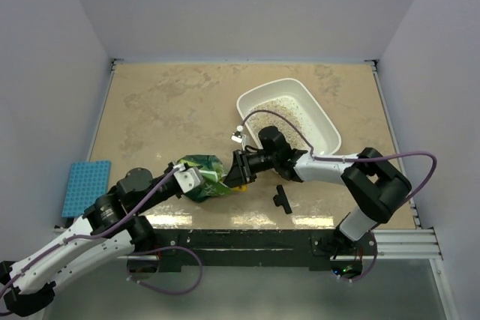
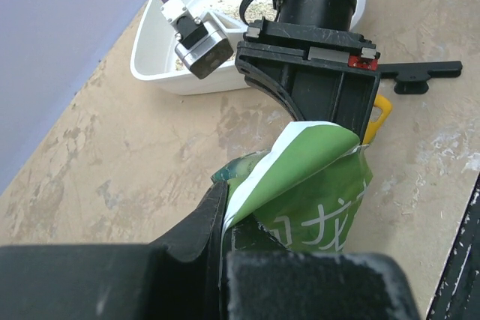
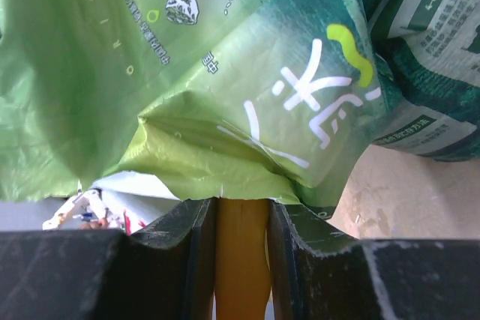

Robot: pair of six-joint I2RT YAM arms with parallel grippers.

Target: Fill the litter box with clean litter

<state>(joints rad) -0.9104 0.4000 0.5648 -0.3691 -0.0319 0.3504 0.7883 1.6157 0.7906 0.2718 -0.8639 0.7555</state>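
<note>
While the litter box [image 1: 324, 116], thinly holding clean litter [image 1: 281, 114], is sitting beyond, I am clamping the green litter bag [image 1: 204, 179] in my left gripper [image 2: 227, 234] and pinching a yellow scoop [image 3: 241, 260] in my right gripper [image 3: 241, 219]. I am probably scooping; next I should be carrying litter boxward.

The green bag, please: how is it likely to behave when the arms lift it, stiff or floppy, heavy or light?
The green bag is probably floppy: its film is creased and folds over beside the left gripper. Its glossy surface may slip in a pinch. It looks slumped, so perhaps light, though its contents are hidden.
</note>
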